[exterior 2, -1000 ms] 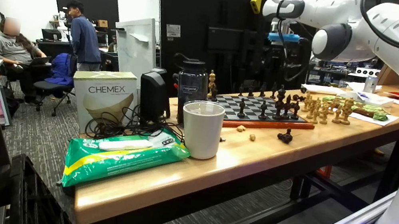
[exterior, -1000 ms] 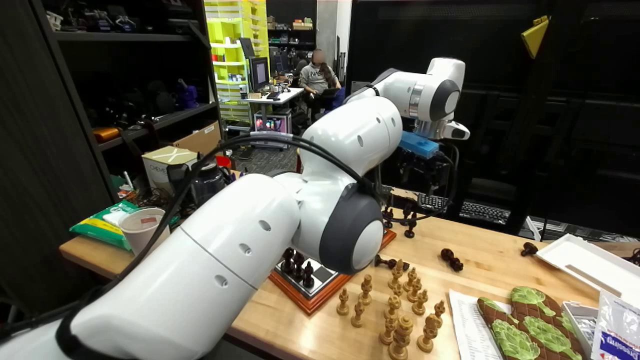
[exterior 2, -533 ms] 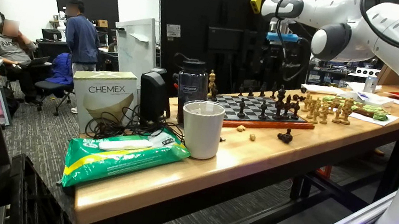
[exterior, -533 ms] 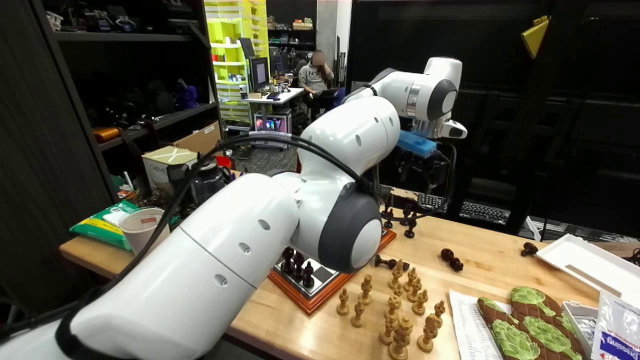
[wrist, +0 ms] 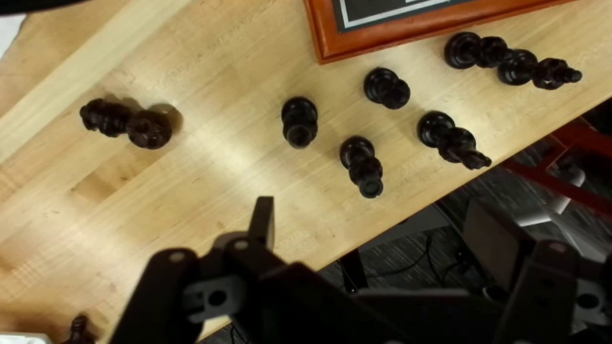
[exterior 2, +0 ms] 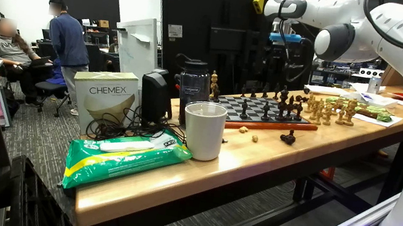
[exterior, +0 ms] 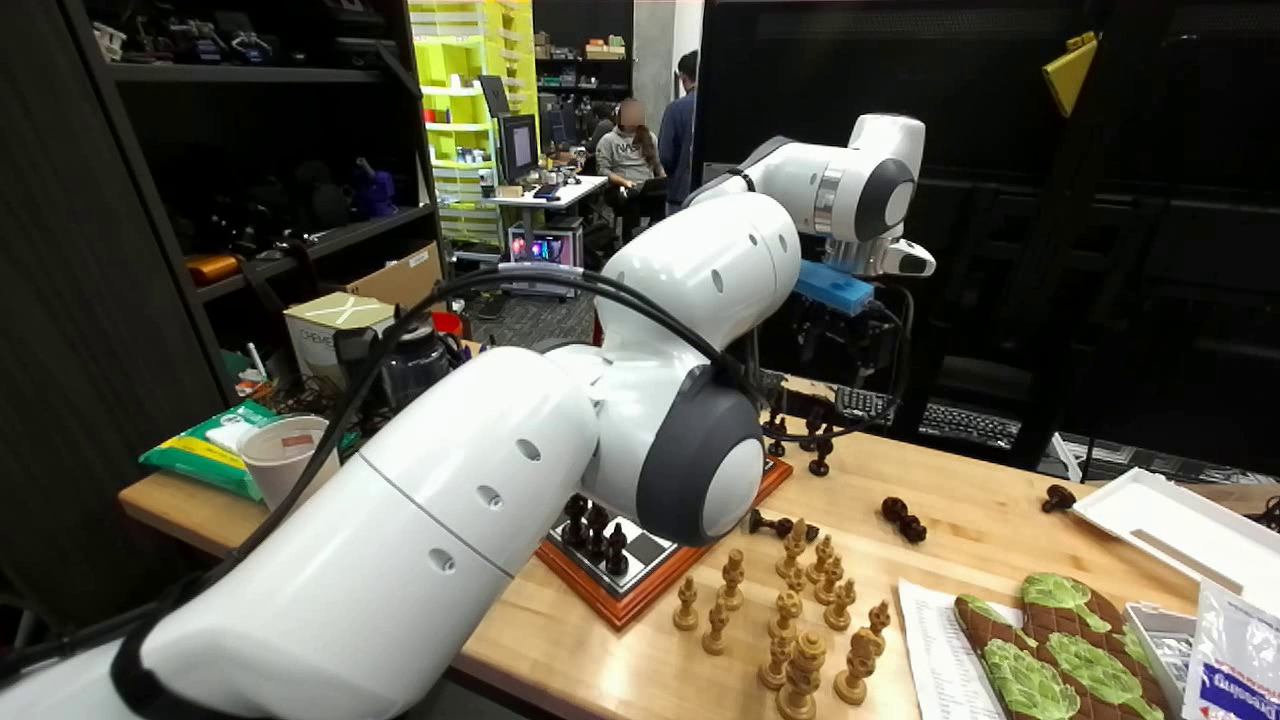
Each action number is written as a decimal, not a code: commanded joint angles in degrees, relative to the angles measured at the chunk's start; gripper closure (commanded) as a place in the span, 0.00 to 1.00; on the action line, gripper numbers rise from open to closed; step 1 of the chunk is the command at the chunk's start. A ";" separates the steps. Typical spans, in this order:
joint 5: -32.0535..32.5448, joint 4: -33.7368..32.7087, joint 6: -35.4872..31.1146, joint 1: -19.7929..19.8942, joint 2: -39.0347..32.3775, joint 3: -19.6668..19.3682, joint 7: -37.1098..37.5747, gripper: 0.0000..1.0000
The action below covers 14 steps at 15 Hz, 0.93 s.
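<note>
The black two-fingered gripper (wrist: 380,229) has small grey patches on its linkages, while the glossy white jointed robot arm (exterior: 480,500) shows charcoal caps. I catch a bright blue rectangular block (exterior: 835,288) against all that white. The carved chessmen come in two shades: shiny brown-black turned pieces (wrist: 299,122) and honey-tan turned pieces (exterior: 800,675). Their square checkered board (exterior 2: 271,126) alternates dark and pale inside a reddish-orange wooden border. The long blond wooden tabletop (wrist: 205,191) is streaked with lighter and darker bands. A brown quilted cloth mitt (exterior: 1095,655) carries leafy green shapes; a green soft plastic packet (exterior 2: 126,168), a yellow stripe. The off-white cylindrical cup (exterior 2: 204,132) is plain.
</note>
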<state>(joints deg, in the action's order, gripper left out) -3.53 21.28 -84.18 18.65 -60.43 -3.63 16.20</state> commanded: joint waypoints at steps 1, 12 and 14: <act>-0.32 0.30 0.11 0.14 0.73 0.38 -0.03 0.00; -1.66 1.26 10.06 0.33 2.61 0.99 2.53 0.00; -1.76 1.80 11.82 0.38 3.22 0.94 3.08 0.00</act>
<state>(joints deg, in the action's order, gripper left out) -4.49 21.21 -75.64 18.69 -59.68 -3.21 17.66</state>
